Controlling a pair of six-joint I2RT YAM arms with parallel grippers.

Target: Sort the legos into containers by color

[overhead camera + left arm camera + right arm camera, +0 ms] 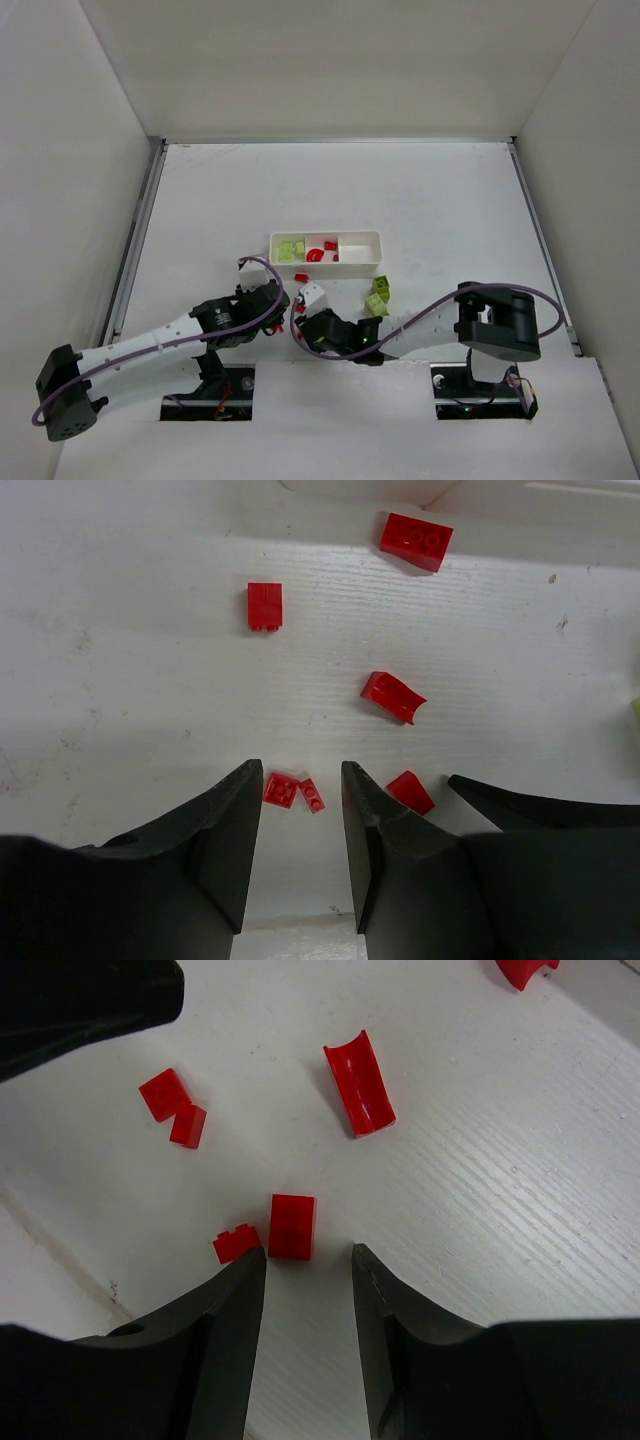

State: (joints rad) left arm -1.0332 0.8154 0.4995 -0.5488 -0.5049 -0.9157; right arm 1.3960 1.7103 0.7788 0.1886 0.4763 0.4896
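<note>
Red legos loose on white table; left hand, right hand each narrowly open, empty.

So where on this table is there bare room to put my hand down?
The table is bare beyond the tray to the back wall, and on either side toward the rails. It is crowded between the tray and the left gripper and right gripper: loose red bricks there, yellow-green bricks by the tray's right end.

No legible text, label, brand, number or sign on any surface
</note>
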